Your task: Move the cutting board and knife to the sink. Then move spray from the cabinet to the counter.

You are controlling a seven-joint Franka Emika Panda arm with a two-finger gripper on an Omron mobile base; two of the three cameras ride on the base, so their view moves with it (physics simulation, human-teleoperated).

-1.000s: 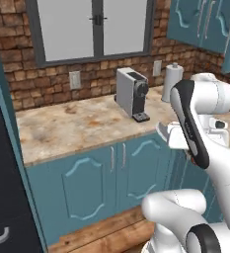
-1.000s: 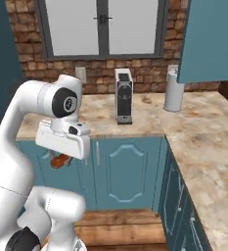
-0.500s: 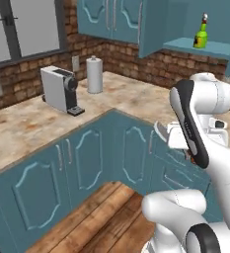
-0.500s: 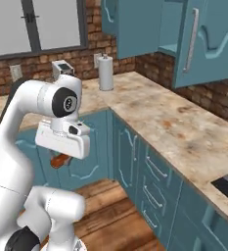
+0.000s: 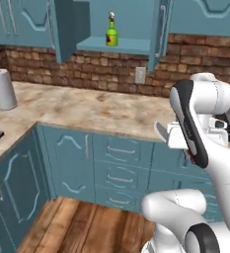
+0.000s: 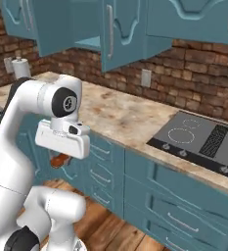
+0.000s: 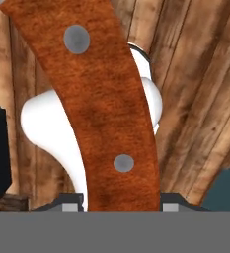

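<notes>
- Here, the gripper (image 7: 117, 210) is clamped on the knife (image 7: 99, 99): in the hand view the reddish-brown handle with two grey rivets rises from between the fingertips, over the wooden floor (image 7: 200, 74).
- In the right base view a bit of that handle (image 6: 60, 160) shows just below the white hand, which hangs in front of the teal base cabinets (image 6: 105, 166), clear of the counter (image 6: 120, 115).
- The spray (image 5: 111, 30) stands upright on the pale shelf of the open cabinet (image 5: 114, 44), untouched.
- The cooktop (image 6: 203, 139) is set into the worktop to the right; a paper towel roll (image 5: 2, 89) stands at the far left.
- Judged step: carrying the knife toward the sink, the first half of the task.
- Judged next move: drive on until the sink is within reach, then lower and release the knife into it; the spray comes afterwards.
</notes>
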